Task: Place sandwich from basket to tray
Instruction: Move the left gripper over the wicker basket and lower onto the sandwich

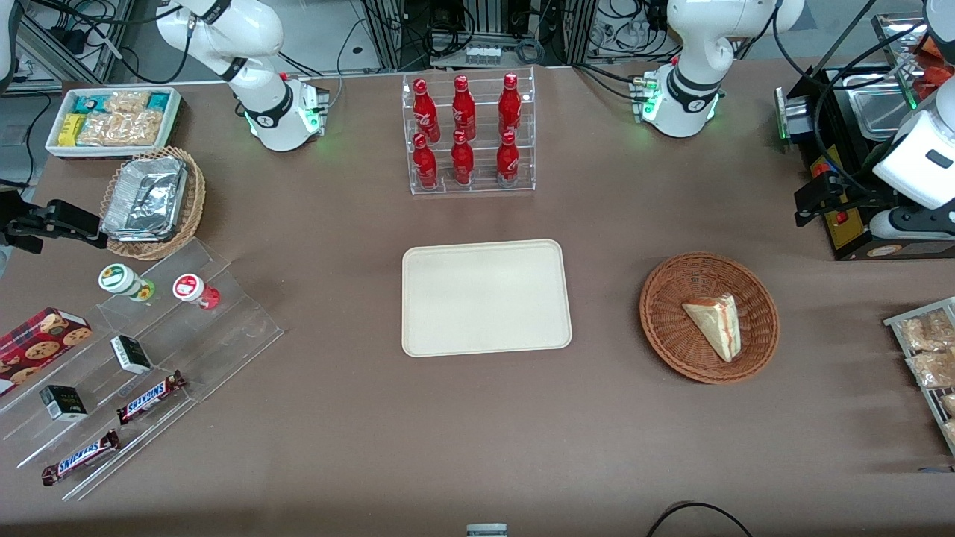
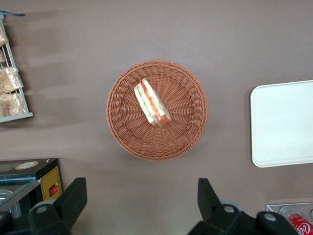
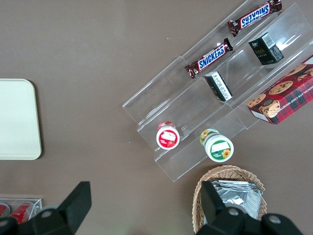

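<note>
The sandwich [image 1: 716,324] is a wrapped pale wedge lying in the round reddish-brown basket [image 1: 664,298], toward the working arm's end of the table. The cream tray [image 1: 485,298] lies flat mid-table beside the basket, with nothing on it. My left gripper [image 1: 813,200] hangs above the table, farther from the front camera than the basket. In the left wrist view the gripper [image 2: 141,188] is open wide and holds nothing. It is apart from the basket [image 2: 186,98] and from the sandwich [image 2: 152,104], whose red and green filling shows. The tray's edge [image 2: 283,122] shows there too.
A clear rack of red bottles [image 1: 466,134] stands farther from the front camera than the tray. A black appliance [image 1: 850,224] and a wire rack of bagged pastries [image 1: 929,358] flank the basket. Acrylic steps with snacks [image 1: 134,358] and a foil-filled tan basket [image 1: 153,201] lie toward the parked arm's end.
</note>
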You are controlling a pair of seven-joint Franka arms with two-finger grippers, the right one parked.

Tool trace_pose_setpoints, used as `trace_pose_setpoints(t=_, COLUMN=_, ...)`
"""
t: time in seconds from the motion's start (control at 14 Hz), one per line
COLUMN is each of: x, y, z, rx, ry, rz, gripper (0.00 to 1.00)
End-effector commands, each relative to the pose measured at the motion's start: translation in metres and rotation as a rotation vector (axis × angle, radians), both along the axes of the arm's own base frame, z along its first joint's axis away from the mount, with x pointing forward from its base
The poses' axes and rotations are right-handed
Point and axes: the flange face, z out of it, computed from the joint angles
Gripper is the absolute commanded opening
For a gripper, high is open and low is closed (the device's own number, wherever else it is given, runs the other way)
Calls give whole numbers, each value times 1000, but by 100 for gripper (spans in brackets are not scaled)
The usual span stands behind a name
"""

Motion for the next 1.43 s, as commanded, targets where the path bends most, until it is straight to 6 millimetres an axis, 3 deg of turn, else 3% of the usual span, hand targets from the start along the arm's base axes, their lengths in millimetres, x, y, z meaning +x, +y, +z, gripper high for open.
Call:
trace_pose_setpoints(t=0.0, x=-1, y=1, z=8, rx=1, ry=-18, rz=-13, gripper=100)
trace_pose_setpoints(t=0.21, x=3, y=0, z=2, rx=1, ry=-13, rz=-9, gripper=100)
trace_pose_setpoints(t=0.57, x=42, y=-3, z=-67, rx=17, ry=22, rz=83, gripper=100)
trace_pose_setpoints(t=0.71, x=48, y=-5, z=-100, rx=20, ry=13, rz=160, gripper=100)
trace_pose_setpoints(t=1.0, x=47, y=-2, z=-166, rx=11, ry=-23, rz=288, gripper=100)
trace_pose_setpoints(t=1.36, x=21, y=1, z=-240, rx=12, ry=-12, rz=401, gripper=100)
